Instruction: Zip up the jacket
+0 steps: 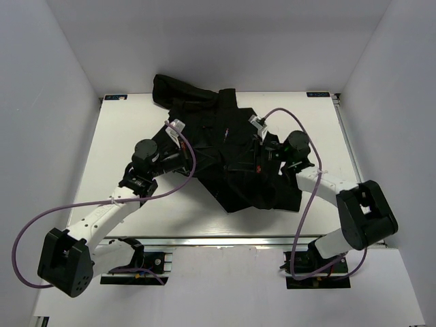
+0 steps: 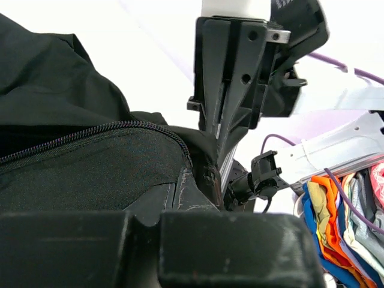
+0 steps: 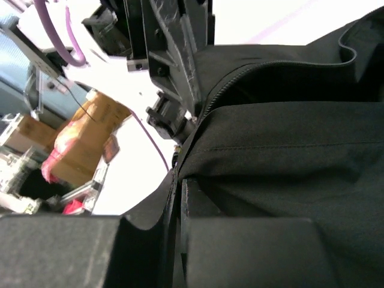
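The black jacket (image 1: 228, 150) lies crumpled in the middle of the white table, its collar end toward the back wall. Its zipper teeth show as a curved line in the left wrist view (image 2: 90, 133) and in the right wrist view (image 3: 223, 89). My left gripper (image 2: 201, 183) is shut on a fold of jacket fabric beside the zipper; from above it sits at the jacket's left side (image 1: 185, 151). My right gripper (image 3: 180, 180) is shut on the jacket's edge, at the jacket's right side (image 1: 260, 155). The two grippers face each other across the fabric. The chest mark shows from above.
White walls enclose the table (image 1: 122, 197) on three sides. Purple cables (image 1: 184, 177) loop from both arms over the table. Off the table, coloured cloths (image 2: 336, 222) show in the left wrist view, and cardboard boxes (image 3: 84, 132) in the right wrist view.
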`<state>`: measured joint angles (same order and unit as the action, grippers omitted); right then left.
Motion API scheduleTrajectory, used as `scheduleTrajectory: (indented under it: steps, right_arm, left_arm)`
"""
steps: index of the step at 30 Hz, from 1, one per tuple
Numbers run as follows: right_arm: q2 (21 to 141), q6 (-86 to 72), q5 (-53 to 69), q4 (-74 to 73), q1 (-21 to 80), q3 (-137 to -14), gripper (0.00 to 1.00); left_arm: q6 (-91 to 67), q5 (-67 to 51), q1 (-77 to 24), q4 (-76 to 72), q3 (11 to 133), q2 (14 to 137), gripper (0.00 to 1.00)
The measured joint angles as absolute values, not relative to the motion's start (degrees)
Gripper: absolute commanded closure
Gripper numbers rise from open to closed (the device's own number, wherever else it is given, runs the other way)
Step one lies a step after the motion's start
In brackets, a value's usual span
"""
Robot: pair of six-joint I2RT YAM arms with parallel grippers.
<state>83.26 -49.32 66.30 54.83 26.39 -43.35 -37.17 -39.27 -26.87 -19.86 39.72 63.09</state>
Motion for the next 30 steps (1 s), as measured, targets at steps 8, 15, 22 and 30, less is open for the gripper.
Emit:
scheduleTrajectory:
  steps: [8, 15, 22, 30]
  right_arm:
    - [92.29, -68.95, 61.8, 70.11, 26.46, -40.6, 1.0]
    - [87.31, -61.3, 58.19, 67.48, 27.14, -40.16, 1.0]
    - [76.77, -44.4, 53.69, 53.6, 27.79, -40.4, 1.0]
    - [77.58, -37.54, 52.9, 43.18, 28.47, -40.69, 1.0]
  left_arm:
    - [-36.84, -39.31, -27.27, -20.53, 38.94, 62.72, 1.0]
    - [-35.99, -37.71, -27.62, -18.96, 38.94, 62.04, 1.0]
    - [-36.25, -36.23, -27.62, -18.31, 38.92, 61.93, 1.0]
    - [-37.47, -36.29, -27.62, -21.37, 37.01, 60.51, 1.0]
